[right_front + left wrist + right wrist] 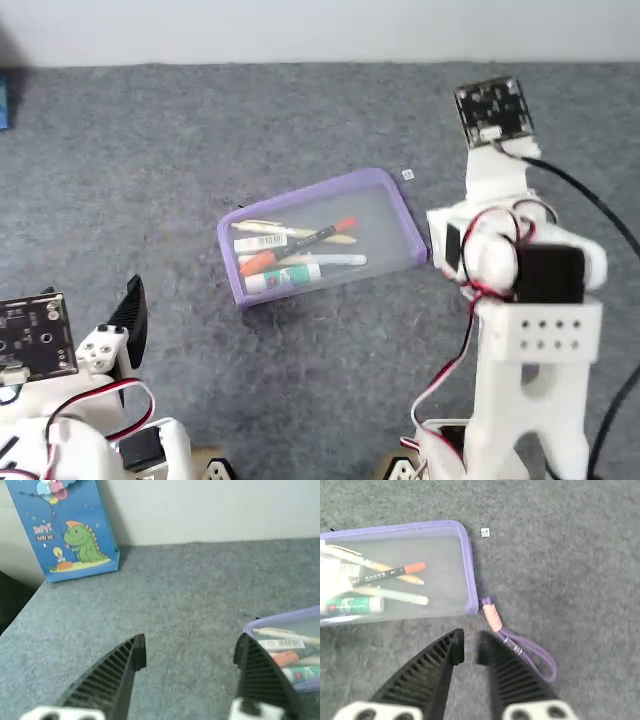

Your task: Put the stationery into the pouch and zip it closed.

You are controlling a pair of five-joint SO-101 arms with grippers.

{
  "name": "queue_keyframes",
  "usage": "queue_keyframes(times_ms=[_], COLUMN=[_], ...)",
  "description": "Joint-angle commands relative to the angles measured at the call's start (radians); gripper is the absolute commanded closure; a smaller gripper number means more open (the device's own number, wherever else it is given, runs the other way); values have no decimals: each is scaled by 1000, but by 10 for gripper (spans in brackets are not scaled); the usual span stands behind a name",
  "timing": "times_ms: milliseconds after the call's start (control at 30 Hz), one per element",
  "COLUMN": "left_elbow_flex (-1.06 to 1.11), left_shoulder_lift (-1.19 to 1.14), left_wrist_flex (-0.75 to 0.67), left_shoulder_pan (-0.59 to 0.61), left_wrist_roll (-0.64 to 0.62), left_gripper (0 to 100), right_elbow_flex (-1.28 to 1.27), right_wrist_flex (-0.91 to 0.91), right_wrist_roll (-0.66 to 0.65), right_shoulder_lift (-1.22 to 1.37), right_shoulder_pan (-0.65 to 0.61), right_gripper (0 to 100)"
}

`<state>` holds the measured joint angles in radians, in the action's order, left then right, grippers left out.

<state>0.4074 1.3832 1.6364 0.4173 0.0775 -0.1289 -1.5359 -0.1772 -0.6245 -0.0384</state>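
A clear pouch (320, 235) with purple trim lies mid-table, holding pens, markers and a glue stick (283, 279). Its zip pull, a pink bead (492, 617) on a purple cord loop (532, 656), trails from the pouch corner (470, 605). My right gripper (469, 646) hovers just short of that corner, beside the cord, with its jaws a narrow gap apart and nothing between them. My left gripper (192, 652) is wide open and empty above the carpet, near the pouch's other end (287, 645). One of its black fingers (130, 318) shows at the table's front left.
Grey carpet covers the table. A small white tag (485, 532) lies just beyond the pouch. A blue gift bag (70, 527) with a dinosaur stands against the back wall at far left. The right arm's white body (520, 290) rises beside the pouch.
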Motion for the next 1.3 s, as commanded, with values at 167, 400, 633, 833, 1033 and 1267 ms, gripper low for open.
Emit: queue_keyframes(times_ms=[167,400,633,833,1033,1267], left_elbow_flex=[50,153,343,619,710,816], left_shoulder_lift=[-3,-3,106,420,400,399], left_wrist_flex=[-40,-46,-74,-150,-226,-282], left_shoulder_pan=[-40,-41,-41,-41,-43,-173], left_wrist_roll=[-98,-176,-226,-224,-227,-120], left_gripper=[850,987,987,987,987,987], right_elbow_flex=[-273,-641,-1037,-1154,-1260,-1419], right_wrist_flex=[-1,99,199,205,205,197], right_wrist_roll=[75,114,109,112,107,107], right_shoulder_lift=[-328,-677,-1095,-1159,-1178,-1190], right_shoulder_pan=[4,8,8,10,8,8], right_gripper=[990,990,991,991,990,990])
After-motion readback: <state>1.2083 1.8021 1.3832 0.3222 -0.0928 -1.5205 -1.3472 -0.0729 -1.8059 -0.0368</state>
